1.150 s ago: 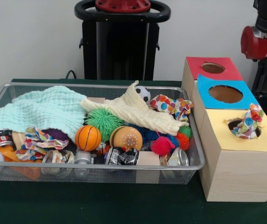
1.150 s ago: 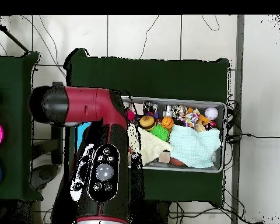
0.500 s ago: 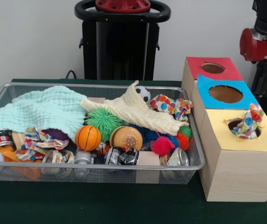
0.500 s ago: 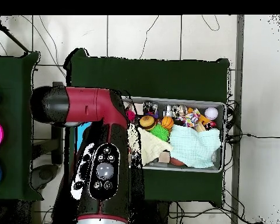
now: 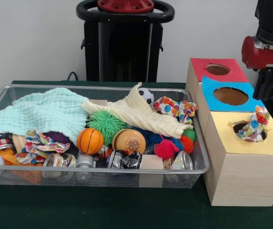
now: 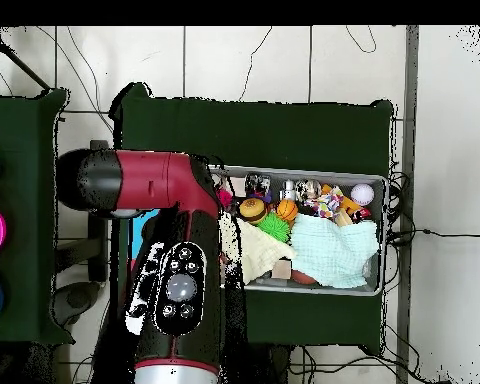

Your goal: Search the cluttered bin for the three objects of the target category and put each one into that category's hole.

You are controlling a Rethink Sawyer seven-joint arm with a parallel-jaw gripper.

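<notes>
A: Status on the spotted cloth (image 5: 254,125)?

B: Crumpled, soft fabric, multicolour dots. Stuffed partway into the round yellow hole (image 5: 238,127) at the near end of the wooden box (image 5: 243,176), bunched over the hole's right rim and sticking up.

A: Other pieces of that fabric?

B: Two more, same dotted print. Second cloth (image 5: 176,109) just left of the box, draped at the right end of the wire-mesh bin (image 5: 103,170). Third cloth (image 5: 40,141) well left of the box, twisted into a strip near the bin's front left.

A: Gripper?

B: Gripper (image 5: 268,86) above the box, behind and slightly right of the spotted cloth, clear of it, not touching. Dark and partly cut by the frame edge, fingers pressed together. Hidden under the red and black arm (image 6: 174,270) in the overhead view, box too.

A: Box layout?

B: Pale wood-grain sides, flat paper tops, round cut-outs. Blue hole (image 5: 230,96) behind the yellow one, red hole (image 5: 217,69) furthest back.

A: Rest of the clutter?

B: All left of the box. Mint waffle-knit towel (image 5: 45,112), cream ribbed towel (image 5: 141,114) laid diagonally, small basketball (image 5: 89,140), green spiky ball (image 5: 106,124), pink spiky ball (image 5: 166,149), shiny metal tins along the front rim.
</notes>
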